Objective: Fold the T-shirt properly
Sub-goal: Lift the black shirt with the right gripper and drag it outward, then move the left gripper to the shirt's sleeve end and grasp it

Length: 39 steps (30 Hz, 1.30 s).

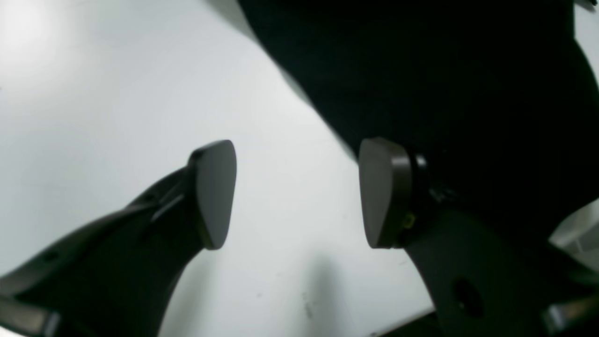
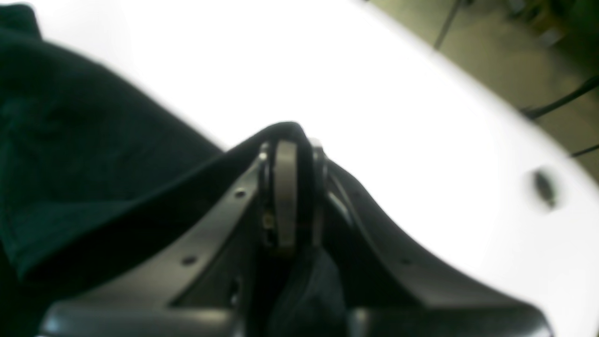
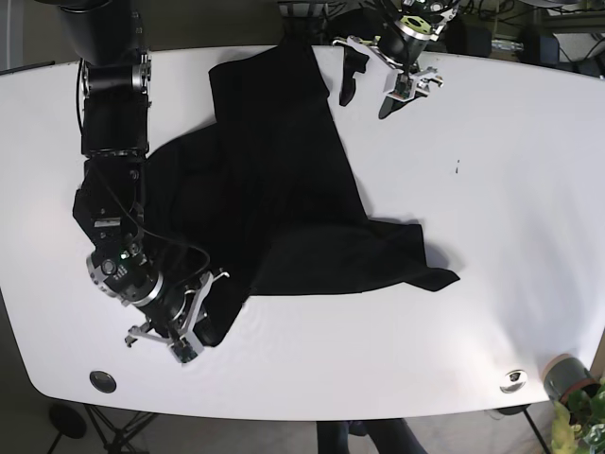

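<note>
T-shirt [image 3: 284,199] corner in right claw [image 2: 292,187]; left claw [image 1: 297,194] agape.

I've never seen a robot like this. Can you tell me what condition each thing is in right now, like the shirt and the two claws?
T-shirt: dark, spread on the table, partly folded and rumpled, one corner pinched.
Right gripper: fingers shut on a fold of the shirt's cloth.
Left gripper: fingers open, holding nothing, at the shirt's edge.
Table: white, carrying the shirt.
</note>
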Available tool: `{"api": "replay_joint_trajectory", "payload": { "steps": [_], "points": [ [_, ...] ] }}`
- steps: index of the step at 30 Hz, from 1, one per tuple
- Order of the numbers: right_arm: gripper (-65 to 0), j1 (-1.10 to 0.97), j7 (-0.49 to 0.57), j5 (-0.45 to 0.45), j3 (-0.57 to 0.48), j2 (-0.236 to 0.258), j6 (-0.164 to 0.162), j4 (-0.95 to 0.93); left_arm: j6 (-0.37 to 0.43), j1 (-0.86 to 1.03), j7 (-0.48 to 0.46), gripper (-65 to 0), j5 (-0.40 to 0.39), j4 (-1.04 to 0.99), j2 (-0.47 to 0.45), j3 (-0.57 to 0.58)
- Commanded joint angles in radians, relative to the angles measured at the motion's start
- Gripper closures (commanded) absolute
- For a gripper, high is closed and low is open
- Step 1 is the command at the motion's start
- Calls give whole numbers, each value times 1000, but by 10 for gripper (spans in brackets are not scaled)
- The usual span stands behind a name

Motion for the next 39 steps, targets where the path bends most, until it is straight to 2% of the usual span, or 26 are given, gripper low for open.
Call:
{"api": "replay_joint_trajectory", "payload": {
  "steps": [1, 6, 14, 18, 28, 33, 39],
  "points": [
    [-21, 75, -5, 15, 6, 8, -1, 49, 0, 9, -24, -379, -10, 14, 0, 15],
    [-21, 163, -36, 15, 4, 8, -1, 60, 0, 7, -24, -379, -10, 15, 0, 60],
    [-21, 316, -51, 15, -2, 9, -1, 26, 0, 6, -24, -379, -10, 12, -53, 153],
    [-21, 402, -68, 15, -2, 31, 0, -11, 0, 6, -24, -379, -10, 12, -53, 159],
    [-21, 617, -70, 15, -2, 38, 6, -134, 3, -3, -24, -379, -10, 6, -48, 159],
    [-21, 663, -77, 15, -3, 46, 6, -141, 3, -34, -24, -379, -10, -29, -47, 161],
    [-21, 666, -77, 15, -5, 48, 8, -141, 4, -94, -24, -379, -10, -66, -47, 218]
  ]
}}
